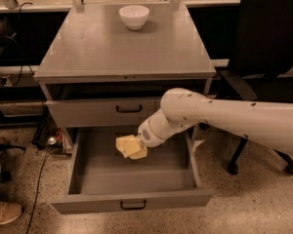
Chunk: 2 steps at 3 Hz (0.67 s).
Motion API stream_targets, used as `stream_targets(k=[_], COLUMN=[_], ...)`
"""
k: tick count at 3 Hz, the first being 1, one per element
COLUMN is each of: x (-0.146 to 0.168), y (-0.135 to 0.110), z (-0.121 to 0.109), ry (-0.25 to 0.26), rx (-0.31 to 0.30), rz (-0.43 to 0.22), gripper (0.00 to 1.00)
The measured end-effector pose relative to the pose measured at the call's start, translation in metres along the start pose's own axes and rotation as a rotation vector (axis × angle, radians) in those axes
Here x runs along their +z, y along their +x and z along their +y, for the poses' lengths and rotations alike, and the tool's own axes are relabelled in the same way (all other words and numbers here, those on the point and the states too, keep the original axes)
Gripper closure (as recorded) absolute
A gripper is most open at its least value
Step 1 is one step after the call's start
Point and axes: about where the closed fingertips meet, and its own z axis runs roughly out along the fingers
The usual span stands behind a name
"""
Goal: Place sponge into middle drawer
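The pale yellow sponge (130,147) hangs at the tip of my gripper (139,141), above the open middle drawer (136,179), over the back half of its floor. The gripper is shut on the sponge, its fingers largely covered by the white wrist. My white arm (219,116) reaches in from the right, across the drawer's right wall. The drawer is pulled far out, and its black handle (133,205) faces me.
The grey handled drawer above (129,110) is closed. A white bowl (134,16) stands at the back of the cabinet top (122,48). A black office chair (268,43) stands at the right. Cables and a shoe (5,212) lie on the floor at the left.
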Motion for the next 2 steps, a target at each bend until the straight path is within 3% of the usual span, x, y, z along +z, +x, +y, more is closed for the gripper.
stream_targets(k=[1, 2], x=[0.07, 0.125], y=[0.034, 0.043], z=[-0.036, -0.06], ry=[0.039, 0.084], rx=[0.071, 0.099], rz=[0.021, 0.014], gripper=[1.0, 0.97])
